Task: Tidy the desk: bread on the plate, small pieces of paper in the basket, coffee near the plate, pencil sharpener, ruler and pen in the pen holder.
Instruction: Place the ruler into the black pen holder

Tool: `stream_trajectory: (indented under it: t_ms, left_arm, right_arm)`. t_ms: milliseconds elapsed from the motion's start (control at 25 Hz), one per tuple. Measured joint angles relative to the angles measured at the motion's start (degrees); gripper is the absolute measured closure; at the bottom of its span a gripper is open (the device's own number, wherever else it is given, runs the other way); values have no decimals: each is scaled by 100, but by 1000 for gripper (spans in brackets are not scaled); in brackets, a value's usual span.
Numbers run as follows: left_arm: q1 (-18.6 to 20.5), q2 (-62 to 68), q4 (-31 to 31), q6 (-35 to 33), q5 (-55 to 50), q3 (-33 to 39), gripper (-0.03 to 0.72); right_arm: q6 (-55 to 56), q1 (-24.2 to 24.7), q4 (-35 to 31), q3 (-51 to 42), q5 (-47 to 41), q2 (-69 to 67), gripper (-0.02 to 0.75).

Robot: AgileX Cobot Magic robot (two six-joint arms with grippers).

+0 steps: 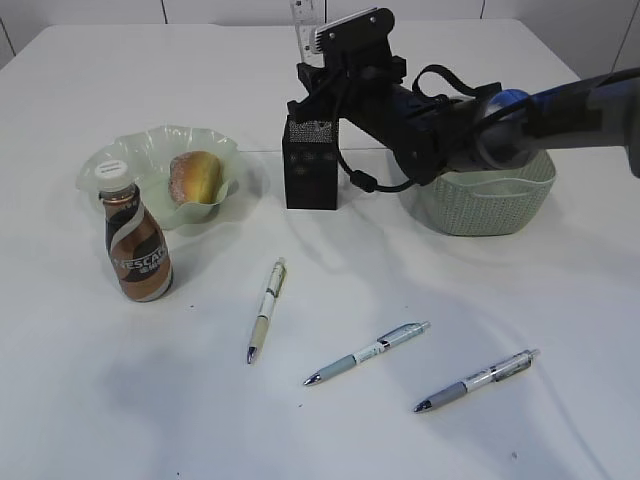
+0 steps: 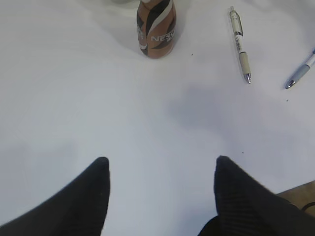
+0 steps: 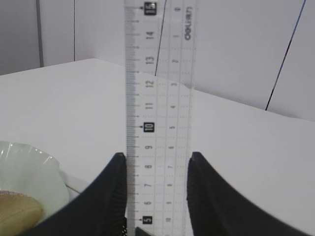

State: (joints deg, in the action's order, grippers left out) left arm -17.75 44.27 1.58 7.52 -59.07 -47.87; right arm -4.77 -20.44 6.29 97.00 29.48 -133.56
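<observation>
My right gripper [image 3: 156, 157] is shut on the clear ruler [image 3: 157, 98], its fingers pressing the ruler's two long edges. It holds the ruler [image 1: 303, 25] upright right above the black mesh pen holder [image 1: 311, 165]; the ruler's lower end is hidden. The bread [image 1: 194, 177] lies in the wavy green plate [image 1: 150, 150], with the coffee [image 1: 137, 245] standing just in front. Three pens [image 1: 266, 309] [image 1: 367, 353] [image 1: 477, 380] lie on the desk [image 1: 90, 400]. My left gripper [image 2: 160, 162] hovers open over bare desk, near the coffee [image 2: 156, 29]. No pencil sharpener or paper pieces show.
The green basket [image 1: 480, 205] stands at the right, partly behind my right arm [image 1: 450, 120]; its inside is hidden. In the left wrist view a pen [image 2: 240, 44] lies right of the coffee, with another pen's tip [image 2: 300, 74] further right. The desk's seam runs behind the pen holder.
</observation>
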Motion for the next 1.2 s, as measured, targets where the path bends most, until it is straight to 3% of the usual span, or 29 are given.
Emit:
stream_trajectory:
  t_ms: [1200]
  left_arm:
    - [0, 0, -11, 0, 205, 0, 222]
  right_arm:
    - [660, 10, 193, 531, -307, -479, 439]
